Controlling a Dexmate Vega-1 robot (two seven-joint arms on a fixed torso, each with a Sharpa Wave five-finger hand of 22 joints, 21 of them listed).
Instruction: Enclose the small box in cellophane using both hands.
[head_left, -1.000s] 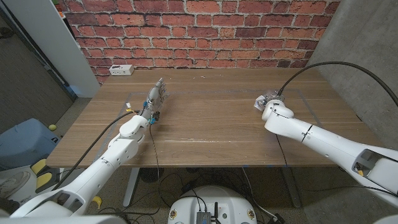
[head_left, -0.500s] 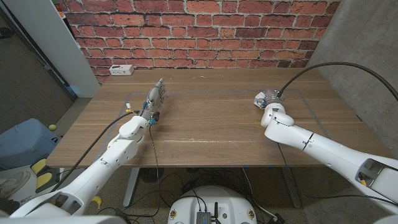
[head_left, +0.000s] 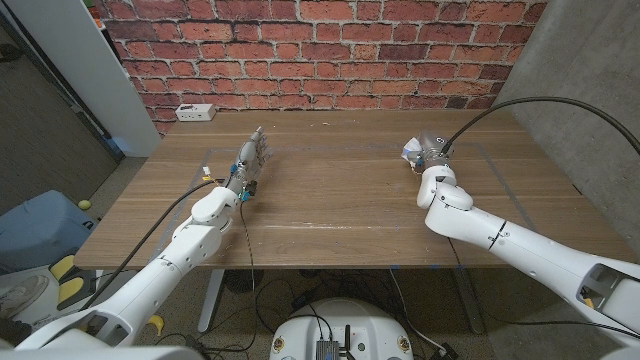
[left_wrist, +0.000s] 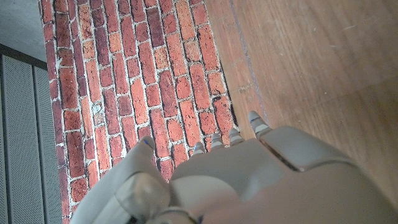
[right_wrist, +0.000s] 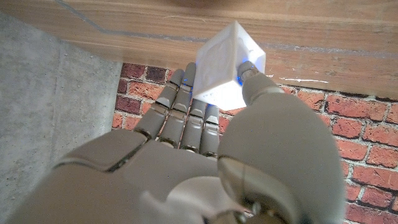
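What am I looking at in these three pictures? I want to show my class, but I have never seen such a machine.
A two-armed robot stands at a wooden table before a brick wall. The wide picture comes from a camera on its head; the other two come from cameras on its wrists, looking along each robot hand, so they appear turned. The right robot hand holds a small white box between thumb and fingers. The left robot hand is over the table, holding nothing that I can see. A white power strip lies at the table's far corner. No cellophane is recognisable.

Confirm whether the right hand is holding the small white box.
Yes: in the right wrist view the right hand pinches the small white box between thumb and fingers, above the wooden table.
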